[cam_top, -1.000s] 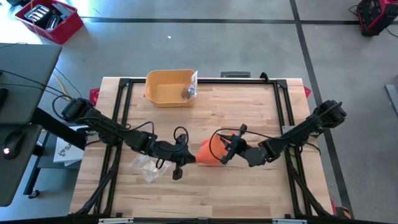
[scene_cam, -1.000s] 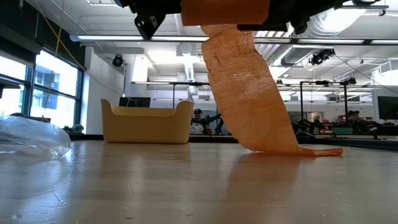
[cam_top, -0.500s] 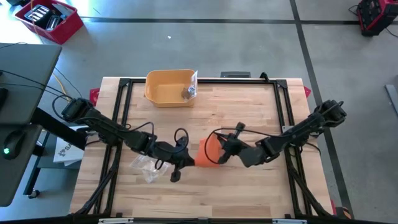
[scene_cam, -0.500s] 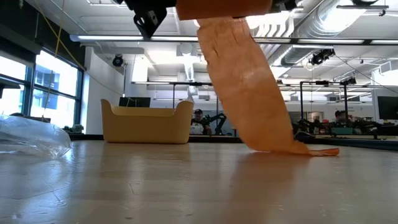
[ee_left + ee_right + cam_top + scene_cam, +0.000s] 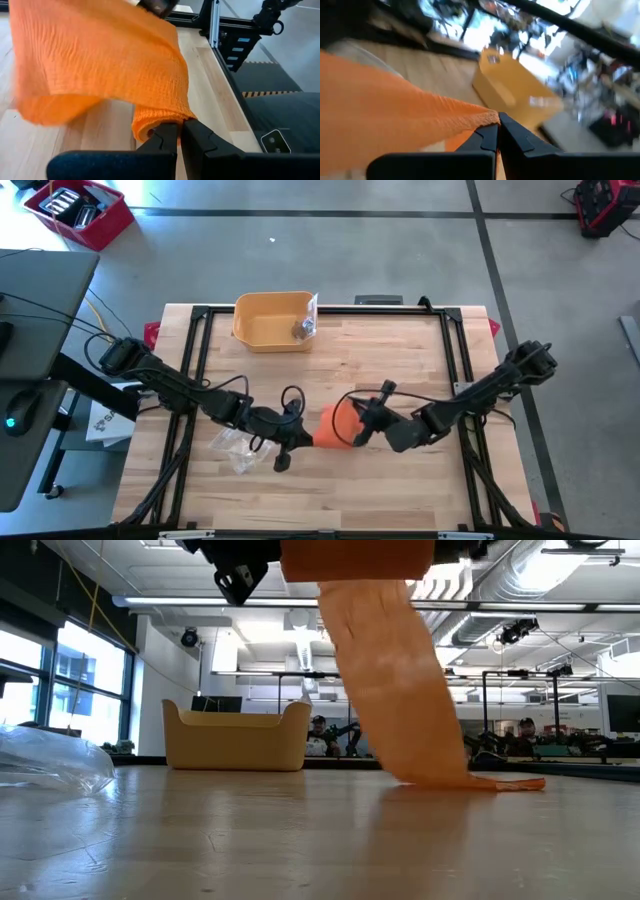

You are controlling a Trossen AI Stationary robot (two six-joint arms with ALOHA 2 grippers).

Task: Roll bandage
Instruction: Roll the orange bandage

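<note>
bandage (image 5: 338,426), an orange crepe strip, hangs between our two grippers above the middle of the table (image 5: 400,360), a little toward six o'clock. in the left wrist view we see a small rolled core (image 5: 150,126) at one end, pinched by the left gripper (image 5: 180,134), whose fingers are pressed together on it. the rest of the cloth spreads wide and loose from that core. the right gripper (image 5: 498,131) comes from three o'clock and its fingers are closed on an edge of the loose part. in the low view a long tail of the strip (image 5: 400,690) falls down to the wood, and its end (image 5: 505,783) lies flat on the table.

we judge that the rolling is only begun: a few turns exist, but most of the length is still unrolled and hanging. what is left is to wind the hanging tail onto the core and keep it tight.

further out, a crumpled clear plastic wrapper (image 5: 232,447) lies near eight o'clock, just beside the left arm. a yellow bin (image 5: 272,320) stands at eleven o'clock near the far edge, with some small thing inside that we cannot identify.
</note>
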